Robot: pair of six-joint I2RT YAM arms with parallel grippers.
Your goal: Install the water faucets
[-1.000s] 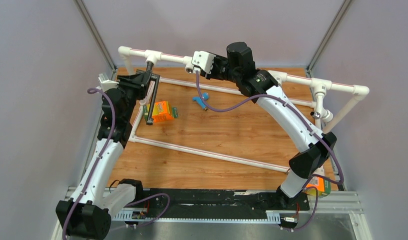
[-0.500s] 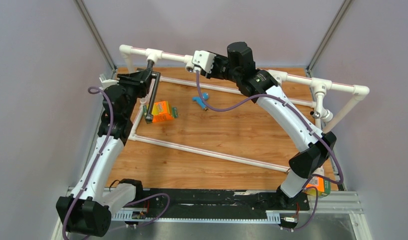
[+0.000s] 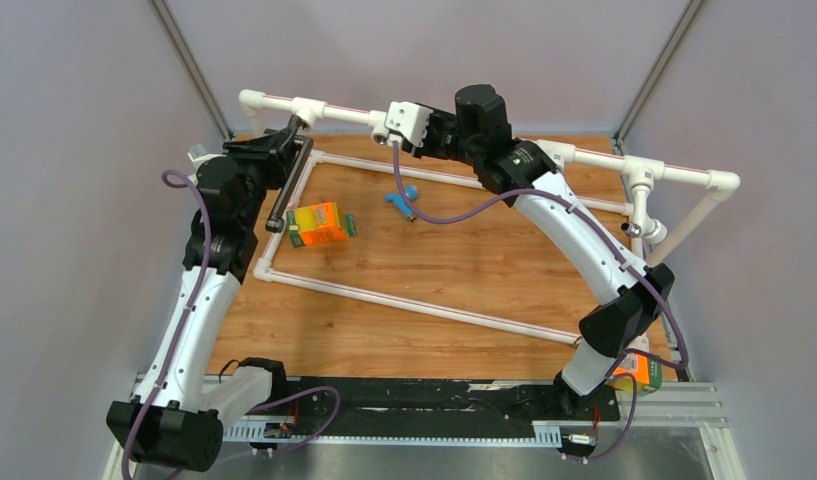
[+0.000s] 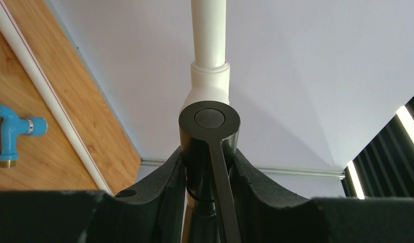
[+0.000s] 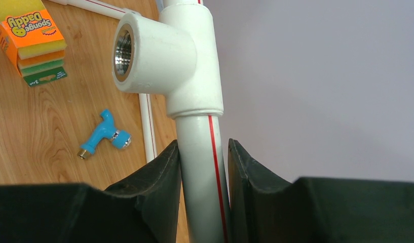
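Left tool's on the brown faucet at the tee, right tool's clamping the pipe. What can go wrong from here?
1. Thread engagement in the tee is hidden, so cross-threading is possible.
2. If the right tool slips on the pipe, the frame could twist.

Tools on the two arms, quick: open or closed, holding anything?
Left tool: closed on the dark faucet.
Right tool: closed on the white pipe.
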